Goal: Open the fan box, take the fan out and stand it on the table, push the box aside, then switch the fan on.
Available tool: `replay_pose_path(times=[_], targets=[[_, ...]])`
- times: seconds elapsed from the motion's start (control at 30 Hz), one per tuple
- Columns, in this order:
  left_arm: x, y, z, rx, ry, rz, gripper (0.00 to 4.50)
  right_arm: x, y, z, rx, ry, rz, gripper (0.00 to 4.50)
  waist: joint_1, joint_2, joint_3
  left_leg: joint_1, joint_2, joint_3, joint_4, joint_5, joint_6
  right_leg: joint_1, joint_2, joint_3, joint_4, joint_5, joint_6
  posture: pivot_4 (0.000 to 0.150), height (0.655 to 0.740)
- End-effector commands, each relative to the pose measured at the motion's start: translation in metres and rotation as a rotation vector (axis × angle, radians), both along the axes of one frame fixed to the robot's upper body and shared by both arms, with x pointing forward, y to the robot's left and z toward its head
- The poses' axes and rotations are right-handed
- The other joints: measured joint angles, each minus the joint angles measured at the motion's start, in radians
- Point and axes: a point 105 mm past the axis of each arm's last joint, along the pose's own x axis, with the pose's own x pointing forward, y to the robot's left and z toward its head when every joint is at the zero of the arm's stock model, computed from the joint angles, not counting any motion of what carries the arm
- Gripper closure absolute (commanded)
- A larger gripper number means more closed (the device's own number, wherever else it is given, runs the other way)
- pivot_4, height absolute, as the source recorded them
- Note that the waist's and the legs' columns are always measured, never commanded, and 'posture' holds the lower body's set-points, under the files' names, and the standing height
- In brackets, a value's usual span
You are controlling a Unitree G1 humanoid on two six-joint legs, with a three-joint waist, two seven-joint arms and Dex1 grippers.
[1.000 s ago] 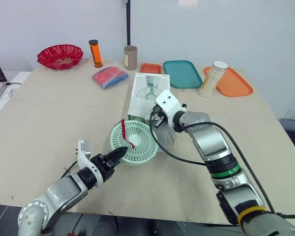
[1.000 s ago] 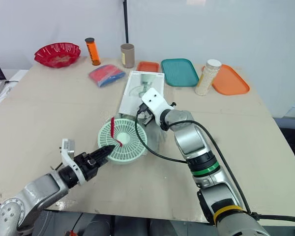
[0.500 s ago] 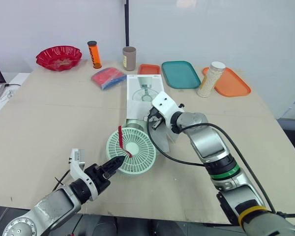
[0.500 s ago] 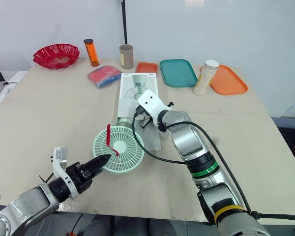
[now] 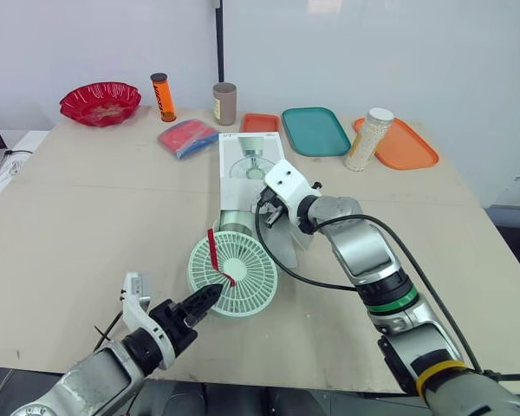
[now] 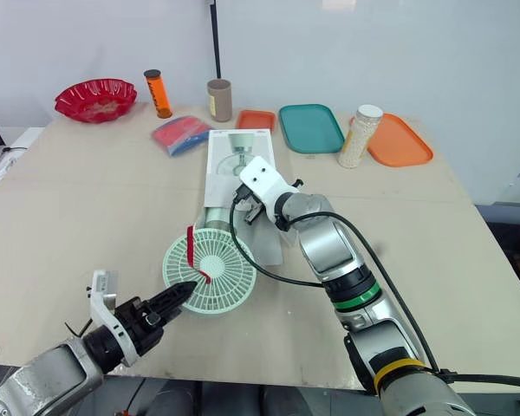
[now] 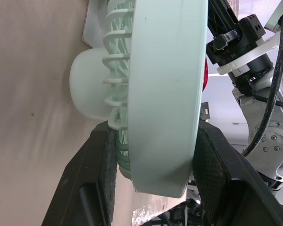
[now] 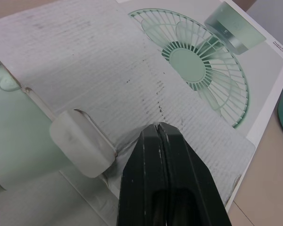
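Observation:
The mint-green fan (image 5: pixel 232 276) with a red strap lies face up on the table in front of the box's open end. My left gripper (image 5: pixel 204 301) holds its near rim; the left wrist view shows the rim (image 7: pixel 165 94) clamped between the black fingers (image 7: pixel 104 183). The white fan box (image 5: pixel 251 160) with a fan picture lies flat behind it, its flap (image 5: pixel 286 247) hanging open. My right gripper (image 5: pixel 273 208) is shut, its tips (image 8: pixel 159 128) resting on the box's top near the open end. A mint part (image 8: pixel 19 141) shows at the box mouth.
Along the back edge stand a red bowl (image 5: pixel 100 102), an orange bottle (image 5: pixel 163 95), a beige cup (image 5: pixel 224 102), a blue-red packet (image 5: pixel 189 137), a small orange tray (image 5: pixel 262 122), a teal tray (image 5: pixel 315 130), a bead jar (image 5: pixel 367 139) and an orange tray (image 5: pixel 407 147).
My left gripper has drawn the fan away from the box mouth and nearer to me. The right gripper has stayed on the box. The camera has shifted slightly.

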Motion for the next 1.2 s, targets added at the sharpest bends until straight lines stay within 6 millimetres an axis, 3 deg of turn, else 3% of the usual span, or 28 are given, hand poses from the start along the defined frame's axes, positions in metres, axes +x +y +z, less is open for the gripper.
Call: replay_pose_path(times=[0.03, 0.1, 0.13, 0.17, 0.43, 0.6, 0.83, 0.93, 1.0, 1.2], targets=[[0.001, 0.01, -0.007, 0.058, 0.035, 0.028, 1.6, -0.001, -0.012, -0.038, -0.043, 0.135, -0.06, 4.5, 0.0, 0.0, 0.0, 0.0, 0.0, 0.0, 0.0, 0.0, 0.0, 0.0, 0.0, 0.0, 0.0, 0.0, 0.0, 0.15, 0.74], [0.003, 0.011, -0.005, 0.059, 0.029, 0.036, 0.74, -0.001, -0.012, -0.038, -0.041, 0.134, -0.061, 4.5, 0.003, 0.001, 0.001, 0.0, 0.0, 0.0, 0.0, 0.0, 0.0, 0.0, 0.0, 0.0, 0.0, 0.0, 0.0, 0.15, 0.74], [0.004, 0.011, -0.004, 0.063, 0.021, 0.034, 0.62, -0.001, -0.012, -0.038, -0.04, 0.133, -0.061, 4.5, 0.003, 0.0, 0.001, 0.0, 0.0, 0.0, 0.0, 0.0, 0.0, 0.0, 0.0, 0.0, 0.0, 0.0, 0.0, 0.15, 0.74], [0.005, 0.011, -0.003, 0.063, 0.016, 0.035, 0.08, 0.0, -0.012, -0.037, -0.037, 0.132, -0.062, 4.5, 0.004, 0.0, 0.001, 0.0, 0.0, 0.0, 0.0, 0.0, 0.0, 0.0, 0.0, 0.001, 0.0, 0.0, 0.0, 0.15, 0.74], [0.003, 0.007, 0.007, 0.039, -0.029, 0.027, 0.08, 0.0, -0.013, -0.037, -0.031, 0.122, -0.067, 4.5, 0.004, 0.0, 0.002, 0.0, 0.0, 0.003, 0.0, 0.0, 0.0, -0.001, 0.0, 0.002, 0.0, 0.0, 0.0, 0.15, 0.74], [0.0, 0.023, 0.008, 0.046, -0.061, 0.055, 0.08, -0.002, -0.01, -0.038, -0.023, 0.122, -0.064, 4.5, 0.004, 0.0, 0.002, 0.0, 0.001, 0.006, 0.0, 0.0, 0.0, -0.002, -0.001, 0.004, 0.0, 0.0, 0.0, 0.15, 0.74], [-0.017, 0.059, -0.007, 0.154, -0.049, -0.026, 0.08, -0.002, -0.006, -0.033, -0.009, 0.112, -0.055, 4.5, 0.003, 0.002, 0.005, -0.001, 0.003, 0.008, -0.001, -0.001, -0.001, -0.006, -0.002, 0.005, 0.0, 0.0, -0.001, 0.15, 0.74], [-0.007, 0.089, -0.006, 0.256, -0.059, -0.041, 0.08, -0.002, -0.004, -0.029, -0.004, 0.099, -0.048, 4.5, 0.003, 0.002, 0.007, -0.001, 0.003, 0.008, -0.002, -0.001, -0.001, -0.006, -0.004, 0.005, 0.0, 0.0, -0.001, 0.15, 0.74], [0.01, 0.108, 0.001, 0.334, -0.122, -0.043, 0.08, -0.001, -0.003, -0.024, -0.004, 0.08, -0.043, 4.5, 0.003, 0.002, 0.008, -0.001, 0.004, 0.008, -0.003, 0.0, -0.002, -0.008, -0.003, 0.004, 0.0, 0.001, -0.003, 0.15, 0.74], [0.025, 0.115, 0.016, 0.467, -0.247, -0.184, 0.08, -0.003, 0.0, -0.016, -0.001, 0.05, -0.039, 4.5, -0.002, -0.002, 0.007, -0.006, 0.004, 0.017, -0.006, 0.0, -0.003, -0.018, -0.004, 0.004, 0.0, 0.004, -0.001, 0.15, 0.74]])
